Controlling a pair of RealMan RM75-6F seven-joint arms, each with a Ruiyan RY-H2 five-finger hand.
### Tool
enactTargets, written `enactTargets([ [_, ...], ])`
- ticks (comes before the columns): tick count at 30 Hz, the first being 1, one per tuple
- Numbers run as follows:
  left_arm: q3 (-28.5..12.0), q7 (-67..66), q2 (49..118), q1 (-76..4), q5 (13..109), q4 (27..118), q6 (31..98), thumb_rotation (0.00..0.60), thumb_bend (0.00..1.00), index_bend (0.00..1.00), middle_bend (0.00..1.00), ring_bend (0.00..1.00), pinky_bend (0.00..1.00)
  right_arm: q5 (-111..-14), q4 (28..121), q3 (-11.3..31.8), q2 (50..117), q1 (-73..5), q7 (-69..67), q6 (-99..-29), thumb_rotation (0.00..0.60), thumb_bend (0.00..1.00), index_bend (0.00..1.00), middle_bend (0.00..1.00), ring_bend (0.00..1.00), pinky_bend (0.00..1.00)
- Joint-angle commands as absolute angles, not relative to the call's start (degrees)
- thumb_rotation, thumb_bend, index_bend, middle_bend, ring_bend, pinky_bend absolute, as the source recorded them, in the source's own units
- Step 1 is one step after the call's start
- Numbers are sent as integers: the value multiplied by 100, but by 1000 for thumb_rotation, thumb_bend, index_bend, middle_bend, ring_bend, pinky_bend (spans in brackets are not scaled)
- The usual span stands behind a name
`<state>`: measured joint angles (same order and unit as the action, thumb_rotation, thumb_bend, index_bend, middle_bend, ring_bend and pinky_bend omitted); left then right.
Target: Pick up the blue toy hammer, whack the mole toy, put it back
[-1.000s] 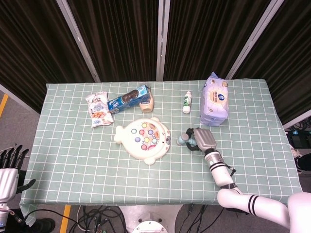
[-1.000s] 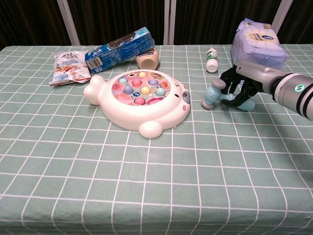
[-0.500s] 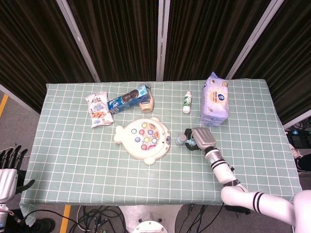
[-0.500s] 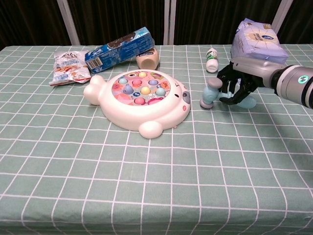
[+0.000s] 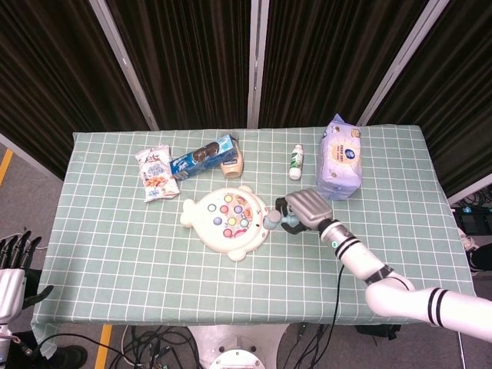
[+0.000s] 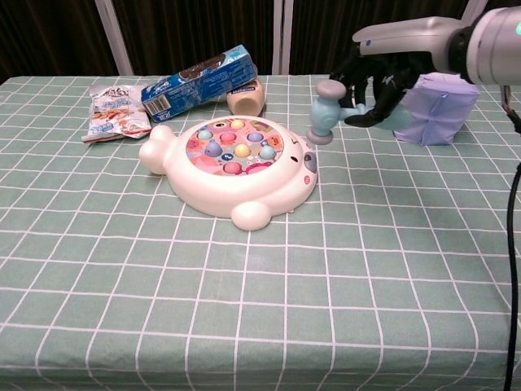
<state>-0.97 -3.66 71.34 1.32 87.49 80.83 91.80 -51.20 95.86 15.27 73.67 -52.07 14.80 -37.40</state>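
The blue toy hammer [image 6: 326, 112] [image 5: 274, 219] is lifted off the table, gripped by my right hand [image 6: 383, 69] [image 5: 304, 208]. Its grey-capped head hangs just right of the mole toy's right edge. The mole toy [image 6: 230, 164] [image 5: 227, 220] is a cream fish-shaped board with several coloured pegs, lying at the table's middle. My left hand [image 5: 11, 265] hangs off the table at the lower left of the head view, with its fingers apart and holding nothing.
A blue cookie box [image 6: 195, 82], a snack bag [image 6: 114, 111] and a cream cup [image 6: 246, 98] lie behind the mole toy. A purple tissue pack [image 6: 438, 110] [image 5: 340, 157] and a small bottle [image 5: 296, 162] stand at the back right. Checked green cloth [image 6: 244, 293] covers the table.
My right hand has lifted the hammer off the table and carried it up and left toward the mole toy. The left hand has hardly moved.
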Motion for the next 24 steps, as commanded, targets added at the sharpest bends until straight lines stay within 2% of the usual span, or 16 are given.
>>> enactTargets([
  [1, -95, -371, 7126, 140, 8741, 8093, 9181, 600, 57, 99, 35, 0, 0, -4694, 9326, 1539, 7730, -5622, 1690, -3699, 600, 644, 598, 521, 436, 604],
  [11, -95, -324, 7150, 159, 8685, 8052, 9135, 600, 57, 99, 35, 0, 0, -3691, 8755, 1222, 8419, -6423, 2326, -3925, 600, 646, 599, 522, 441, 606],
  [16, -93, -278, 7174, 163, 8684, 8007, 9125, 600, 57, 99, 36, 0, 0, -3339, 8768, 1083, 8489, -6618, 2542, -4093, 600, 646, 599, 522, 442, 606],
  [24, -96, -242, 7186, 172, 8714, 7964, 9157, 600, 57, 99, 36, 0, 0, -3429, 9048, 1244, 8321, -6631, 2379, -4369, 600, 645, 599, 522, 442, 606],
])
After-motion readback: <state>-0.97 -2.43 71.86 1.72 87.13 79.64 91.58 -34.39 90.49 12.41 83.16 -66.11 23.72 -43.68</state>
